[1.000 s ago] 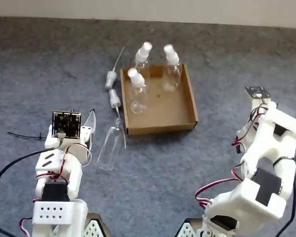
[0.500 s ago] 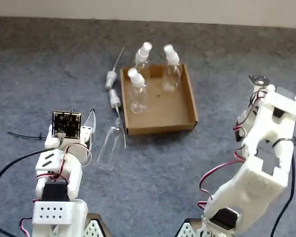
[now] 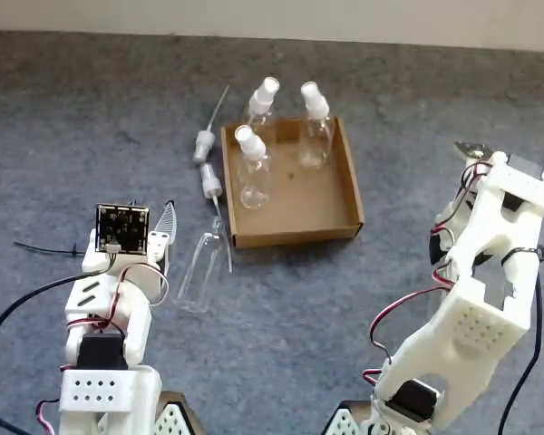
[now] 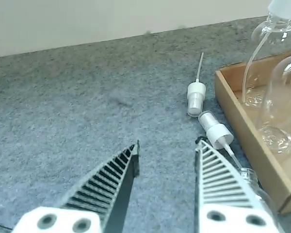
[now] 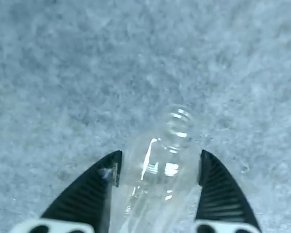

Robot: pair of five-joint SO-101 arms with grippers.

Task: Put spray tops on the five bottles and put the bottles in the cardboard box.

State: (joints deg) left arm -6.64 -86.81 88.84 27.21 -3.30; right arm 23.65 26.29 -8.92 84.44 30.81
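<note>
Left fingers (image 4: 111,179) were spread apart over the counter (image 3: 72,109), holding nothing | right fingers (image 5: 94,189) were closing on a clear bottle (image 5: 160,184) with no top | cardboard box (image 3: 299,201) had two topped bottles (image 3: 252,172) inside | two spray tops (image 3: 204,145) lay just beside the box

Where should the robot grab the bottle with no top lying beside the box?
It's probably best to grip the bottle across the middle of its body, coming straight down from above. It lies flat on the carpet, so its long sides can be pinched from the top.
</note>
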